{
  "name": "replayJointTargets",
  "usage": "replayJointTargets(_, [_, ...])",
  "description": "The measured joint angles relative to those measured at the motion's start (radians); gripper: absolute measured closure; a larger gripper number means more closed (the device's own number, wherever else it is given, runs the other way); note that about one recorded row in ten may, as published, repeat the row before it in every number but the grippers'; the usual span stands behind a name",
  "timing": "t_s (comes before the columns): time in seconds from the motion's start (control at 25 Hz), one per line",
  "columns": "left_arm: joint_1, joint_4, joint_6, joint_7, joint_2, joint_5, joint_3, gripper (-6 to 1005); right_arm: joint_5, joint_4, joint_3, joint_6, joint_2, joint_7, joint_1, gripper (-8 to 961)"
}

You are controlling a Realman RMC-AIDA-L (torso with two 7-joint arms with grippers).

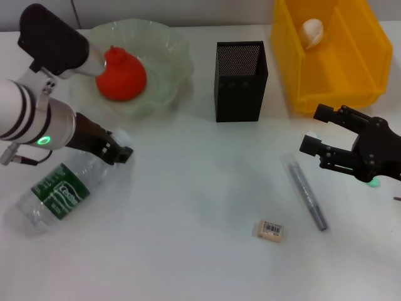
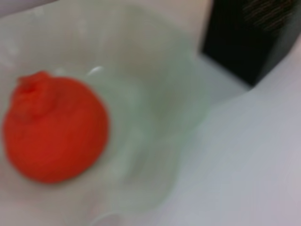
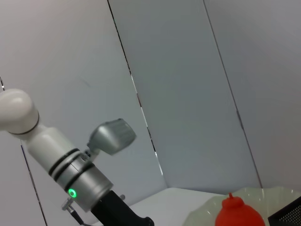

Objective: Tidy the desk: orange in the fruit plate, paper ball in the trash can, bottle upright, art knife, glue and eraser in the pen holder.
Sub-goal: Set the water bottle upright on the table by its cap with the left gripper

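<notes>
White desk (image 1: 188,251), grey panelled wall (image 3: 188,94)

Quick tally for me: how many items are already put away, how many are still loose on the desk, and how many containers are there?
Put away: 2, the orange in the plate and the paper ball in the bin
Loose on the desk: 4, the bottle lying down, the eraser, the grey knife, the glue
Containers: 3, plate, bin, pen holder
Total: 9
</notes>
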Motion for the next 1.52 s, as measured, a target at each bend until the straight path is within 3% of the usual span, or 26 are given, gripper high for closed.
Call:
replayJointTargets(0.08, [0.006, 0.001, 0.053, 0.077, 0.002, -0.094, -0.076, 561, 0.000, 0.000, 0.000, 0.000, 0.002, 0.003, 0.003, 117])
replayJointTargets(0.12, [0.005, -0.023, 0.118, 0.172, 0.002, -0.211, -0.176, 561, 0.001, 0.001, 0.000, 0.000, 0.005, 0.009, 0.012, 118])
replayJointTargets(0.16, [0.005, -0.023, 0.118, 0.172, 0.002, -0.211, -0.176, 561, 0.001, 0.001, 0.000, 0.000, 0.005, 0.009, 0.012, 118])
replayJointTargets(0.24, [-0.003, -0.074, 0.184, 0.263, 0.004, -0.323, -0.279, 561, 0.001, 0.019, 0.000, 0.000, 0.007, 0.011, 0.030, 118])
replayJointTargets(0.28, [-0.010, -0.111, 0.218, 0.321, 0.006, -0.373, -0.336, 561, 0.001, 0.028, 0.000, 0.000, 0.007, 0.011, 0.037, 118])
replayJointTargets(0.32, [-0.027, -0.200, 0.290, 0.436, 0.009, -0.462, -0.456, 561, 0.000, 0.051, 0.000, 0.000, 0.008, 0.011, 0.055, 118])
replayJointTargets(0.36, [-0.027, -0.200, 0.290, 0.436, 0.009, -0.462, -0.456, 560, 0.000, 0.051, 0.000, 0.000, 0.008, 0.011, 0.055, 118])
replayJointTargets(0.48, [-0.045, -0.337, 0.384, 0.598, 0.012, -0.564, -0.622, 560, 0.000, 0.076, -0.001, 0.001, 0.008, 0.016, 0.078, 118])
replayJointTargets(0.52, [-0.043, -0.434, 0.425, 0.727, 0.011, -0.638, -0.717, 560, 0.000, 0.087, -0.002, 0.001, 0.010, 0.025, 0.092, 118])
replayJointTargets(0.56, [-0.043, -0.434, 0.425, 0.727, 0.011, -0.638, -0.717, 560, 0.000, 0.087, -0.002, 0.001, 0.010, 0.025, 0.092, 118])
replayJointTargets(0.68, [-0.019, -0.562, 0.448, 0.930, 0.007, -0.771, -0.790, 560, 0.001, 0.091, -0.001, 0.006, 0.022, 0.045, 0.111, 118])
replayJointTargets(0.72, [0.000, -0.655, 0.452, 1.079, 0.005, -0.887, -0.807, 560, 0.014, 0.093, 0.000, 0.025, 0.030, 0.050, 0.118, 118])
replayJointTargets(0.76, [0.000, -0.655, 0.452, 1.079, 0.005, -0.887, -0.807, 560, 0.014, 0.093, 0.000, 0.025, 0.030, 0.050, 0.118, 118])
replayJointTargets(1.12, [0.026, -1.183, 0.435, 1.895, -0.003, -1.249, -0.821, 552, 0.100, 0.156, 0.002, 0.106, 0.040, 0.046, 0.143, 119])
replayJointTargets(1.32, [0.012, -1.292, 0.354, 2.033, -0.008, -1.307, -0.825, 509, 0.115, 0.173, 0.002, 0.119, 0.041, 0.042, 0.148, 119])
replayJointTargets(1.52, [-0.002, -1.324, 0.273, 2.001, -0.008, -1.321, -0.843, 466, 0.125, 0.184, 0.001, 0.128, 0.042, 0.040, 0.150, 120])
